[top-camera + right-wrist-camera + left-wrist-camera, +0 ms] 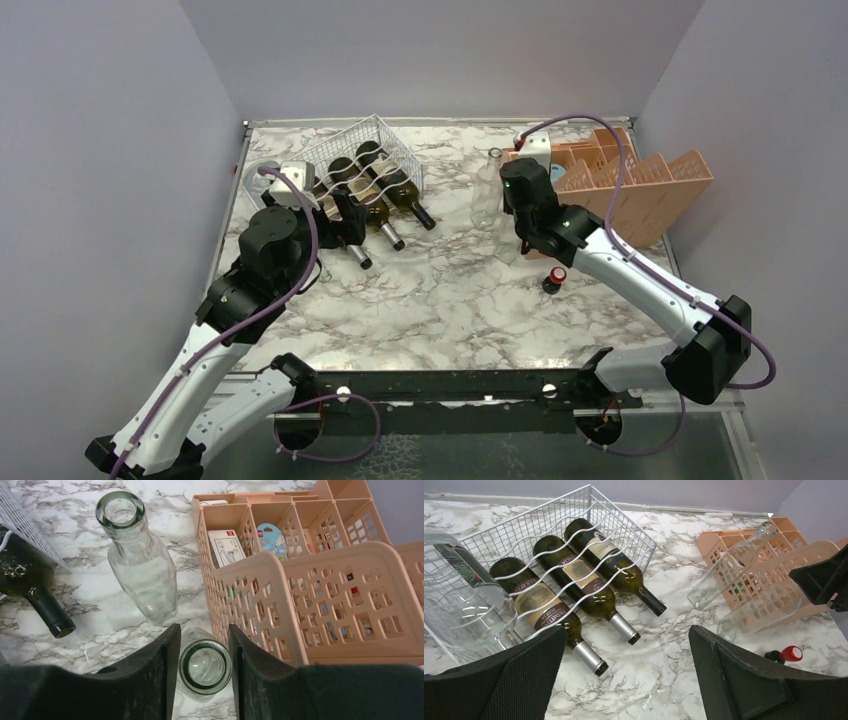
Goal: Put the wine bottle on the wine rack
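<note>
Your right gripper (203, 629) is clamped on the neck of the clear wine bottle (205, 667), which stands upright on the counter (100, 607) against the orange crate (325, 580). Your left gripper (626, 632) is wide open by the wine rack (589, 500). It holds three dark bottles (589, 587); one label (548, 614) reads "PRIMITI…".

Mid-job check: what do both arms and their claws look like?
The left arm and right arm: white shells, black joints, a purple cable looped along each. The left claw and right claw: black, two broad flat fingers each.
</note>
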{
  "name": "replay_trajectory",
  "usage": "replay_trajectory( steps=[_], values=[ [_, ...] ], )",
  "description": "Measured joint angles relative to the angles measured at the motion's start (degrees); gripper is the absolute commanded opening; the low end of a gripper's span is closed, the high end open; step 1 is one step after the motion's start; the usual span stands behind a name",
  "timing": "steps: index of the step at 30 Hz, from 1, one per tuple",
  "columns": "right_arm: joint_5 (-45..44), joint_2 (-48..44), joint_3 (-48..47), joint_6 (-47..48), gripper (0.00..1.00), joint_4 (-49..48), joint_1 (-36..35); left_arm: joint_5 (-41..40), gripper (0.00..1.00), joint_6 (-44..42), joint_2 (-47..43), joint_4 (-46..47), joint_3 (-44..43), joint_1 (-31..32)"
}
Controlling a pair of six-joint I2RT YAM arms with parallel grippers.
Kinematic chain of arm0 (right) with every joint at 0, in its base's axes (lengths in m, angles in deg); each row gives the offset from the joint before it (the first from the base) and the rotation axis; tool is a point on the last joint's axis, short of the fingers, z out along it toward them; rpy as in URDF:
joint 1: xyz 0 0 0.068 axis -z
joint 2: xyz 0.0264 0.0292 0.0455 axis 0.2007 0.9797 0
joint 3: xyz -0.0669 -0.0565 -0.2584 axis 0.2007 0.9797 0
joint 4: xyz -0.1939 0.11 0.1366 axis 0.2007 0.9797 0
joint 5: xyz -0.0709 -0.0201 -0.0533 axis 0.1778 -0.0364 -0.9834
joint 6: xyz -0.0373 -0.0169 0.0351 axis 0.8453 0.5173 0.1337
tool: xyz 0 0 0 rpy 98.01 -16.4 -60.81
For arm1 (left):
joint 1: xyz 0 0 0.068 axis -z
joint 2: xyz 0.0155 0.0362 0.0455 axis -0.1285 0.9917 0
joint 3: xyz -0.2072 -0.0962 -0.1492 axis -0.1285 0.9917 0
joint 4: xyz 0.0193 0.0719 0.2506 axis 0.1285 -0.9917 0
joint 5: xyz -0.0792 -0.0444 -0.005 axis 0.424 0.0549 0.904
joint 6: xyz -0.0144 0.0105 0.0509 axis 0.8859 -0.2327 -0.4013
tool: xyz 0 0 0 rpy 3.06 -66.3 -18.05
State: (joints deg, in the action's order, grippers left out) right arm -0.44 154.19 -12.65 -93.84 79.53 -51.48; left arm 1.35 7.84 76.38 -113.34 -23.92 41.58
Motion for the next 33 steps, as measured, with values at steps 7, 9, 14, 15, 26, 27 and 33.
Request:
replay_trajectory(
  steps=[7, 9, 14, 15, 26, 27, 33],
  values=[
    [1.66, -2.01, 1.79, -0.55, 0.06, 0.52, 0.0, 1.77, 0.99, 0.22, 0.22, 1.36, 1.4, 0.0],
    [2.32, -2.51, 2.08, -0.2, 0.01, 0.57, 0.0, 2.95, 0.99, 0.31, 0.66, 2.43, 2.43, 0.0],
    [5.77, -3.58, 2.34, 1.33, 0.01, 0.72, 0.02, 6.99, 0.99, 0.35, 2.51, 6.05, 5.6, 0.0],
    [6.88, -3.89, 2.4, 1.68, 0.01, 0.72, 0.11, 7.91, 0.99, 0.37, 2.86, 6.88, 6.32, 0.0],
    [26.73, -10.51, 3.98, 4.87, 0.01, 0.7, 0.15, 22.29, 0.99, 2.8, 8.87, 26.34, 20.57, 1.25],
    [28.48, -10.6, 3.98, 5.11, 0.01, 0.7, 0.15, 23.34, 0.99, 2.93, 9.4, 28.72, 22.23, 1.97],
    [37.81, -10.05, 3.65, 5.9, 0.01, 1.42, 0.15, 26.18, 0.99, 0.35, 12.09, 42.01, 30.45, 9.64]
  ],
)
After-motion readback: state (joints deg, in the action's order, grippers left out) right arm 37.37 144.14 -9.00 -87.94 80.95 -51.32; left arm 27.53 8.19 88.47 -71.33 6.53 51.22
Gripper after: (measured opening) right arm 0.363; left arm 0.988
